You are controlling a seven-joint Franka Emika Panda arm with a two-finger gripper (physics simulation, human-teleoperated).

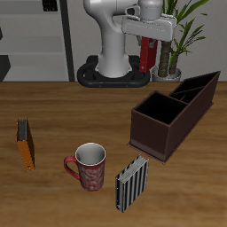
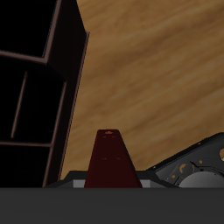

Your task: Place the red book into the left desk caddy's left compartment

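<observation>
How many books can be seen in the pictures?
3: the red book held up in the gripper at the back, the orange-brown book and the striped book near the mug.

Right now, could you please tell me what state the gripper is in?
Gripper: closed on the red book, held up in the air behind the left desk caddy.

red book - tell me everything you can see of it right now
The red book is thin with a plain red cover, hanging upright in the end effector, lifted above the table at the back near the robot's base. The wrist view shows it as a dark red wedge pointing up, beside the left desk caddy but not over it. Only the end effector touches it; its page edges cannot be made out.
</observation>
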